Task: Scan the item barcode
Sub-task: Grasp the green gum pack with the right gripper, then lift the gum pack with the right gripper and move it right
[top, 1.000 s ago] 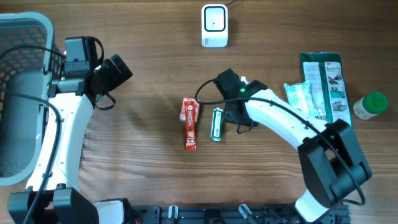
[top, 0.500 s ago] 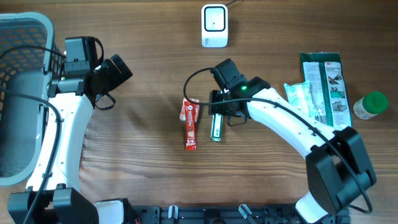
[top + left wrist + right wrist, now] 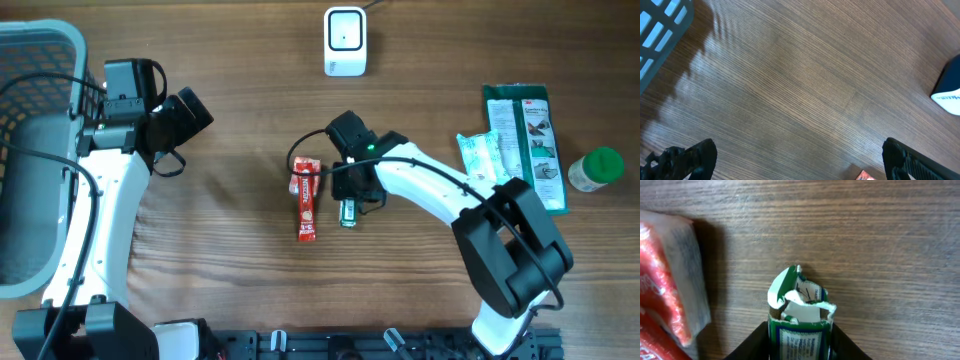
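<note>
Tabletop (image 3: 230,250): green pack (image 3: 800,332) clamped between right fingers (image 3: 757,346).

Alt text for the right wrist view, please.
A green packet with a torn top end sits gripped between the dark fingers of the right tool on a wooden table. A red packet lies at the picture's left edge.
</note>
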Robot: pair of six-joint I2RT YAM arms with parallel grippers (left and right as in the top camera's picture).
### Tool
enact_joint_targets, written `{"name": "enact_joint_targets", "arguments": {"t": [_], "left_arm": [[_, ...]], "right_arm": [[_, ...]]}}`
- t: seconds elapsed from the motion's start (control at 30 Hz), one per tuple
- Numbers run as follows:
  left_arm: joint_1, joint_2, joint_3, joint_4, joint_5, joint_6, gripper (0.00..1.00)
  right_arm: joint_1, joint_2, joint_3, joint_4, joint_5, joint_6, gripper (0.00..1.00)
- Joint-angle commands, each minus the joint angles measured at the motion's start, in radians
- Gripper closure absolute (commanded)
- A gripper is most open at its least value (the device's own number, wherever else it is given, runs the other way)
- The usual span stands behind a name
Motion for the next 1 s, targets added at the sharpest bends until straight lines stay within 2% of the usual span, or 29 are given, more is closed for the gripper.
{"name": "enact_joint_targets", "arguments": {"t": [0.0, 0.13, 0.57, 0.77, 0.87, 0.97], "left_arm": [[0.004, -0.009, 0.008, -0.001, -0.01, 0.001, 0.0], [0.004, -0.009, 0.008, -0.001, -0.01, 0.001, 0.0], [0.004, -0.009, 0.008, -0.001, -0.01, 0.001, 0.0], [0.004, -0.009, 0.008, -0.001, -0.01, 0.001, 0.0], [0.004, -0.009, 0.008, -0.001, -0.01, 0.001, 0.0], [0.004, -0.009, 0.008, -0.001, -0.01, 0.001, 0.0]], "right_arm": [[-0.05, 0.01, 0.009, -0.008, 0.01, 0.021, 0.66], [-0.111, 0.01, 0.009, -0.032, 0.01, 0.029, 0.73], [-0.262, -0.041, 0.026, -0.036, 0.005, 0.027, 0.72], [-0.269, -0.047, 0.026, -0.043, 0.001, 0.024, 0.61], [-0.27, -0.047, 0.028, -0.035, -0.017, 0.022, 0.48], [-0.275, -0.047, 0.056, -0.039, -0.076, -0.042, 0.41]]}}
